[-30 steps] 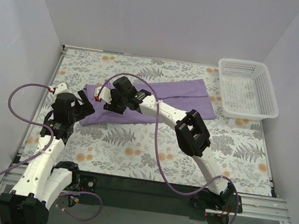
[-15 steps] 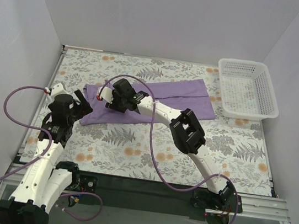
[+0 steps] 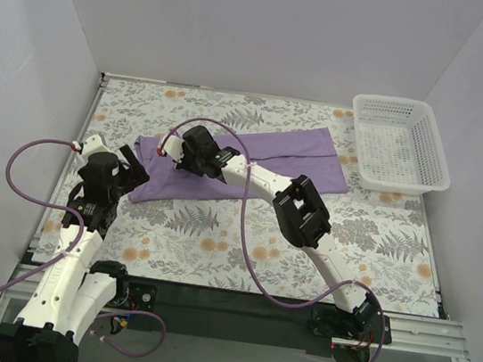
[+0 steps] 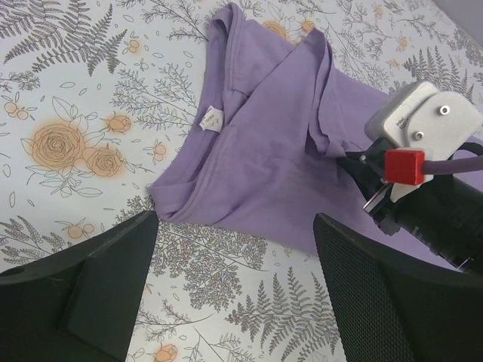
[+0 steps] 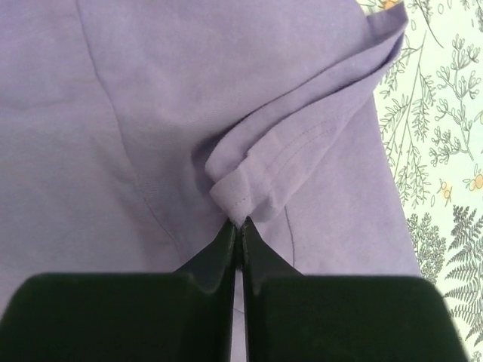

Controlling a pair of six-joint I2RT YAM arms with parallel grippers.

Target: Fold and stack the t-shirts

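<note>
Lavender t-shirt (image 3: pixel 294 157) is spread rumpled on the table (image 3: pixel 215 240); a sleeve hem is clamped by the right hand (image 5: pixel 238 225). Nearby, the left hand (image 4: pixel 234 222) is held apart.

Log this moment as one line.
right claw: shut on t-shirt sleeve | left claw: open, near neck label | fold: unfinished

R arm (image 3: pixel 309 216) reaches from its base at lower right of the top view, up and left to mid-frame; elbow bent, wrist low. R pincer (image 5: pixel 238 226): jaws pressed together, tips nipping a sleeve fold of the lavender t-shirt (image 5: pixel 151 113). L arm (image 3: pixel 80 239) rises from lower left, short reach, wrist angled down. L pincer (image 4: pixel 234 279): jaws spread wide, nothing between them, sits just left of the R pincer.
</note>
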